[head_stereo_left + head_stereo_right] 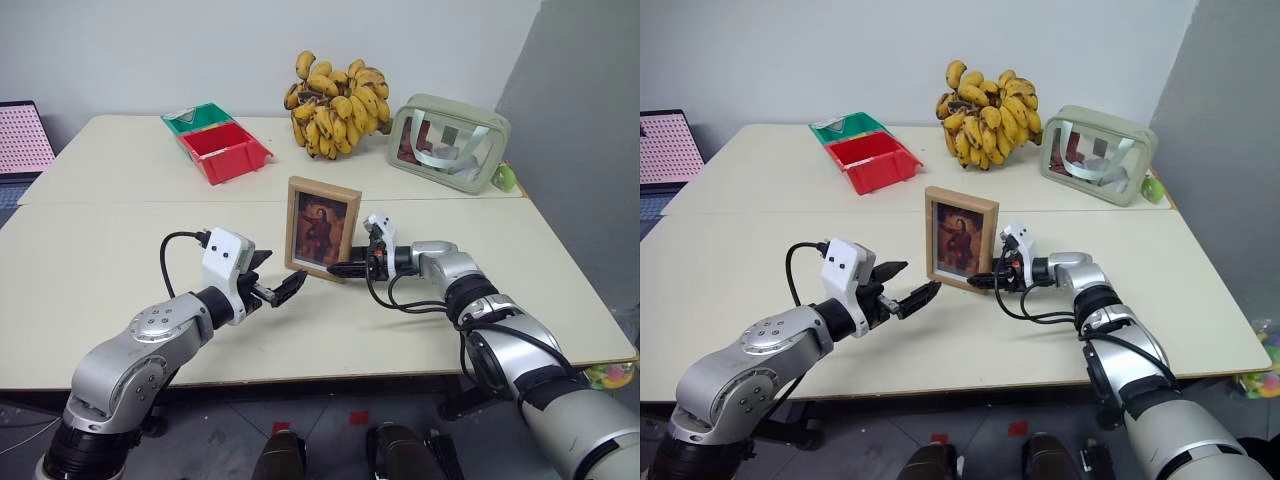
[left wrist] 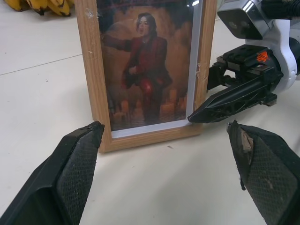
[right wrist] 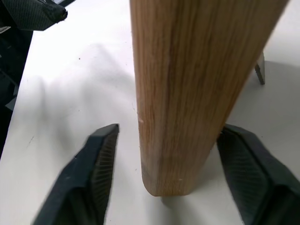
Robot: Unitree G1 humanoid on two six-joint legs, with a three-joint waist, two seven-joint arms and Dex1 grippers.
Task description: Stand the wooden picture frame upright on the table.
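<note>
I have the wooden picture frame (image 1: 322, 229) standing upright mid-table (image 1: 120, 250), my right hand (image 1: 345, 269) released with a finger either side of its edge, my left hand (image 1: 277, 286) spread nearby, so next I'd withdraw gently.

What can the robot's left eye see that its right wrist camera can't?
The left eye view takes in the frame's portrait front, the bananas, the red bin, the clear pouch and the open left gripper. The right wrist view looks close at the wood grain on the frame's side edge. Both show the wooden picture frame standing on the table, with the right gripper open around its edge.
</note>
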